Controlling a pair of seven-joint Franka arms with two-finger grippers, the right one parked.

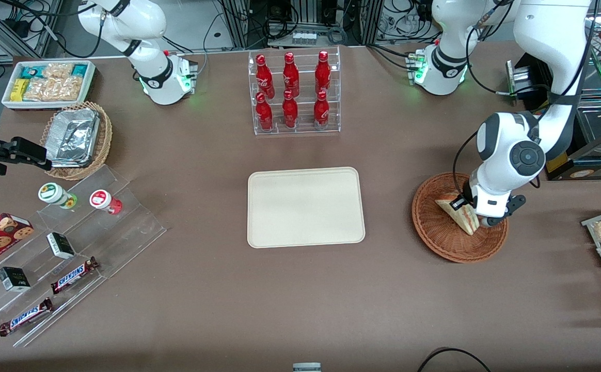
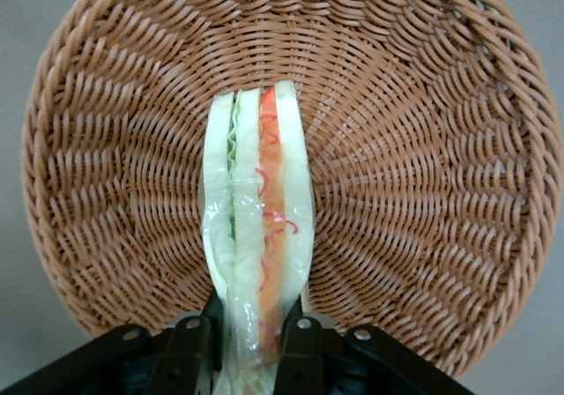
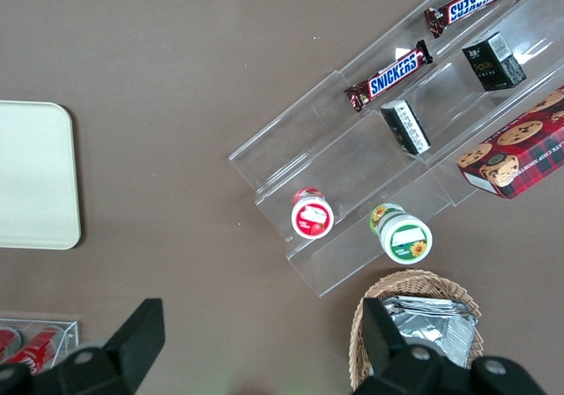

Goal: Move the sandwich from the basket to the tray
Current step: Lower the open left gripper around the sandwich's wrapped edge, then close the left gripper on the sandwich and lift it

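Presently the grasp step is in hand: the working arm's hand (image 2: 247, 346) is down inside the basket (image 1: 437, 230), its two fingers (image 2: 188, 351) pinching the sandwich (image 1: 460, 213) across its faces at one end. The sandwich is still in the basket, resting on the woven floor and not yet lifted, so far as the front view shows. It stands on edge with its layered cut side, green then orange-red between pale bread, turned up toward the wrist camera. Its long axis runs straight out from between the fingers along the basket floor toward the centre of the weave; in the front view the wedge slants, one pointed corner nearer the tray (image 1: 305, 206) and higher, the free end lower and nearer the front camera. The tray lies on the desk (image 1: 202, 299) well apart from the basket, toward the parked arm's end, with nothing on it. The next move calls, in judgement, for a vertical lift that clears the basket rim before any sideways travel, with the pinch kept light, since soft bread is likely to deform or slip.
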